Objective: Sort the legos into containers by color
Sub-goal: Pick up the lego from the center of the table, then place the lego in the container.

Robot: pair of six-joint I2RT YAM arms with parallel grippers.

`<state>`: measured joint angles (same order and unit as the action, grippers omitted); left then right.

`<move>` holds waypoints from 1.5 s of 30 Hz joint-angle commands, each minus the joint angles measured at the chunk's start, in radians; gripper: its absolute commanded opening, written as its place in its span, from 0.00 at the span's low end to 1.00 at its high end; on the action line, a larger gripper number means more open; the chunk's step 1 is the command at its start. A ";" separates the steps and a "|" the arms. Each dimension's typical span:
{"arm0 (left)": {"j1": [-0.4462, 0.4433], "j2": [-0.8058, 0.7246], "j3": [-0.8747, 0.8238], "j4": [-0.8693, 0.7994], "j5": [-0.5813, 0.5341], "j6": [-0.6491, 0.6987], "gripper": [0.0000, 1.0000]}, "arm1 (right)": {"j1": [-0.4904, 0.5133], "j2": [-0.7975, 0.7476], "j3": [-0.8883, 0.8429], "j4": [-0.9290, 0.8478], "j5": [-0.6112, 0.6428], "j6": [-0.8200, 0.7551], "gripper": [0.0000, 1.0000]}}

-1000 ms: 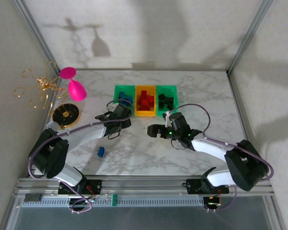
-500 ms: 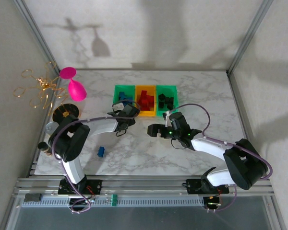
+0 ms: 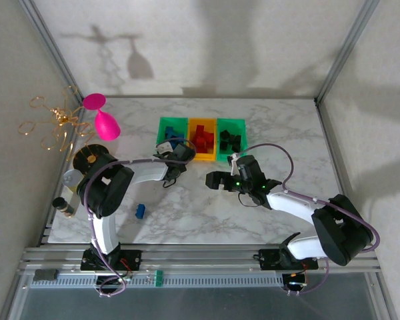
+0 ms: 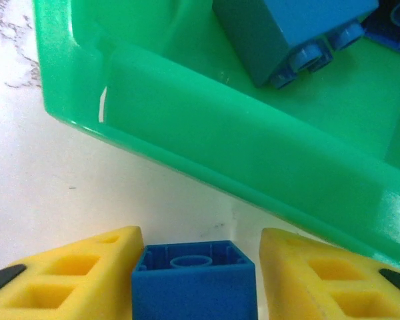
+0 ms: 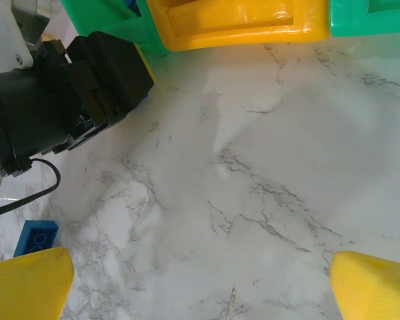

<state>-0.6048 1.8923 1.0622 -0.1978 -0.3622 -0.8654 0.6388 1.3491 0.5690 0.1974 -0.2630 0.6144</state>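
Three joined bins stand at the back: the left green bin (image 3: 168, 126) with blue legos, the orange bin (image 3: 202, 156) with red ones, the right green bin (image 3: 242, 128) with black ones. My left gripper (image 3: 175, 155) is down at the table by the left green bin's near wall (image 4: 207, 127), closing on a blue brick (image 4: 195, 283) between its yellow fingers (image 4: 67, 280). A lighter blue brick (image 4: 290, 33) lies inside that bin. My right gripper (image 3: 217, 180) is wide open over bare marble, empty, fingertips (image 5: 27, 283) far apart. One more blue brick (image 3: 140, 211) (image 5: 37, 237) lies on the table.
A gold-and-black dish (image 3: 91, 159), a pink glass (image 3: 105, 121) and a gold wire ornament (image 3: 53, 123) stand at the far left. The left arm's black wrist (image 5: 67, 100) sits close in front of the right gripper. Bare marble lies between the arms.
My left gripper has moved down to the blue brick at the left green bin's near wall, and its arm has swung round. The right arm has barely moved.
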 commanded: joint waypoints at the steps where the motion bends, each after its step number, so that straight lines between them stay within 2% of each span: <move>1: 0.011 0.006 0.020 0.002 -0.044 0.006 0.44 | -0.007 -0.003 0.011 0.004 -0.003 -0.011 0.98; 6: -0.003 -0.040 -0.010 -0.008 -0.033 0.026 0.37 | -0.007 -0.004 0.016 -0.002 -0.005 -0.013 0.98; 15: -0.052 -0.230 -0.090 -0.078 -0.029 0.009 0.37 | -0.023 -0.043 0.032 0.010 -0.043 0.013 0.99; 21: -0.049 -0.287 0.003 -0.129 -0.058 0.097 0.37 | -0.036 -0.065 0.049 0.005 -0.028 0.016 0.99; 26: -0.011 -0.193 0.177 -0.193 -0.094 0.186 0.37 | -0.045 -0.094 0.044 0.009 0.024 0.036 0.99; 32: 0.057 -0.032 0.334 -0.183 -0.051 0.252 0.37 | -0.053 -0.143 0.024 -0.018 0.056 0.046 0.99; 38: 0.086 0.105 0.454 -0.167 -0.044 0.307 0.38 | -0.063 -0.177 0.019 -0.058 0.071 0.035 0.99; 41: 0.088 0.145 0.504 -0.197 -0.042 0.316 0.43 | -0.065 -0.187 0.022 -0.069 0.073 0.030 0.99; 45: 0.088 0.108 0.494 -0.194 -0.017 0.328 0.54 | -0.067 -0.193 0.021 -0.072 0.068 0.020 0.98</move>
<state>-0.5198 2.0365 1.5303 -0.3637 -0.3901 -0.5644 0.5793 1.1790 0.5900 0.1463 -0.2043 0.6468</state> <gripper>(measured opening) 0.527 0.986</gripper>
